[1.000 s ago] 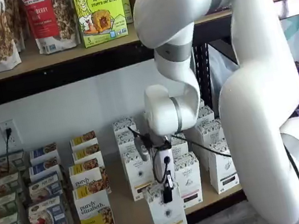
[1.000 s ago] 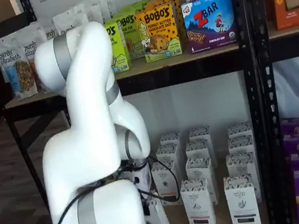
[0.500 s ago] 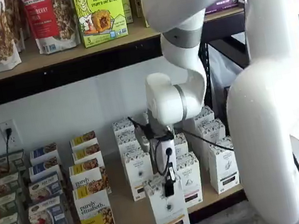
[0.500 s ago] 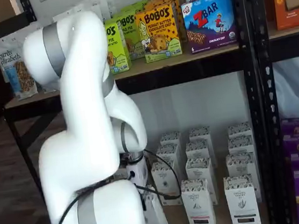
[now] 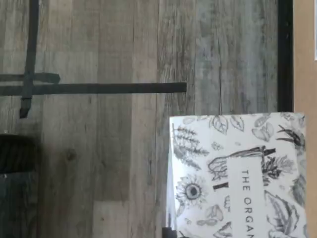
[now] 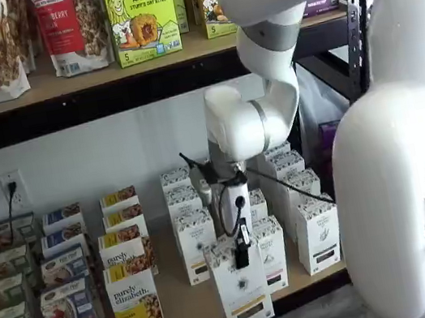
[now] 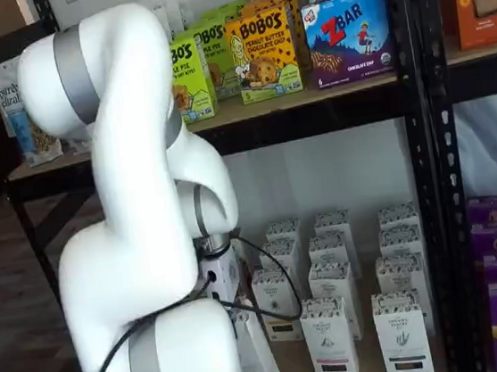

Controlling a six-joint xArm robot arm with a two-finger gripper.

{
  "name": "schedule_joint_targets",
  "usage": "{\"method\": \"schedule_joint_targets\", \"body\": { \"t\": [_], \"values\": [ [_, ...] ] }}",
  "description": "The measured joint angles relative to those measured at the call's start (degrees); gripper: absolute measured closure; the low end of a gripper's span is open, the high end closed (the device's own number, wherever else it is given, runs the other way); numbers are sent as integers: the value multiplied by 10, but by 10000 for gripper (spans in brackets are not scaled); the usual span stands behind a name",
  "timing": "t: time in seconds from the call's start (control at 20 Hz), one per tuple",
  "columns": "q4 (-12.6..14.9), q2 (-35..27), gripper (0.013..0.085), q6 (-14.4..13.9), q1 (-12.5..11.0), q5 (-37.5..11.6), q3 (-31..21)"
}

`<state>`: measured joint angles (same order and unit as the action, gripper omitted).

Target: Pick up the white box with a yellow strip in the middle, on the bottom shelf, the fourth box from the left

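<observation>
Gripping the white box (image 6: 240,290), the claw (image 6: 241,254) seems closed, fingertips hidden.

I see a matt paper white box (image 6: 240,290) printed with black botanical line art, a tan wooden bottom shelf (image 6: 181,308) with black metal rail, and the arm's (image 6: 394,160) glossy white plastic shell.
</observation>
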<state>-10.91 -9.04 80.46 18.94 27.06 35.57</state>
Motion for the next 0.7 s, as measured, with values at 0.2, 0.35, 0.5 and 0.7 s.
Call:
{"method": "schedule_joint_targets", "body": {
  "t": [0.2, 0.35, 0.5, 0.7],
  "values": [
    [-2, 36, 490, -2, 2, 28, -10],
    [4, 61, 490, -12, 4, 49, -17],
    [5, 87, 490, -17, 6, 69, -23],
    [-3, 124, 490, -18, 11, 86, -36]
  ]
}}
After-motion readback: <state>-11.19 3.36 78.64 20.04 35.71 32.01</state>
